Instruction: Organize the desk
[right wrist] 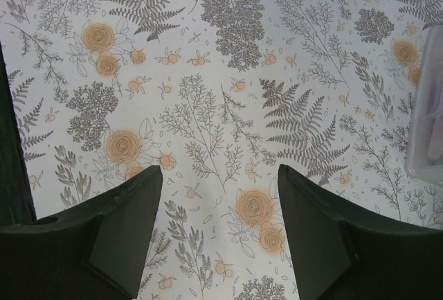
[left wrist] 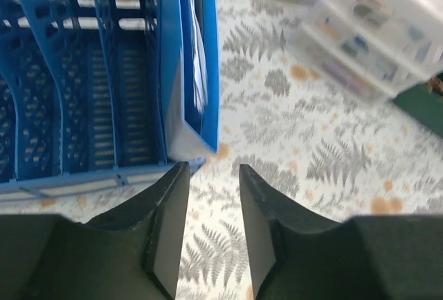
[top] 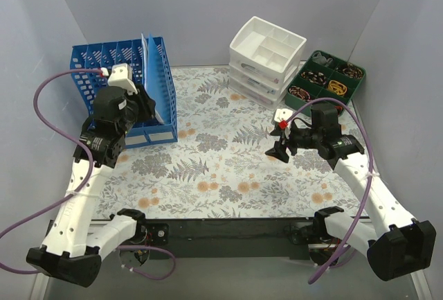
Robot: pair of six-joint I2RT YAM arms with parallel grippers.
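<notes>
Blue perforated plastic forms the one file rack (top: 90, 71), its upright slots just ahead of the left gripper (left wrist: 211, 172). That gripper's two black fingers stand slightly apart and hold nothing. The right gripper (right wrist: 218, 175) is spread wide and empty, with the desk (top: 228, 168) and its flat fern-and-flower print directly beneath it. Beyond it, to its right, stand one white unit (top: 266, 57) of three stacked drawers and one green compartmented tray (top: 327, 78).

No text, number or brand can be read. The table (top: 228, 175) shows only a plant print; the far-right drawer unit (left wrist: 367, 43) is too blurred to tell.
</notes>
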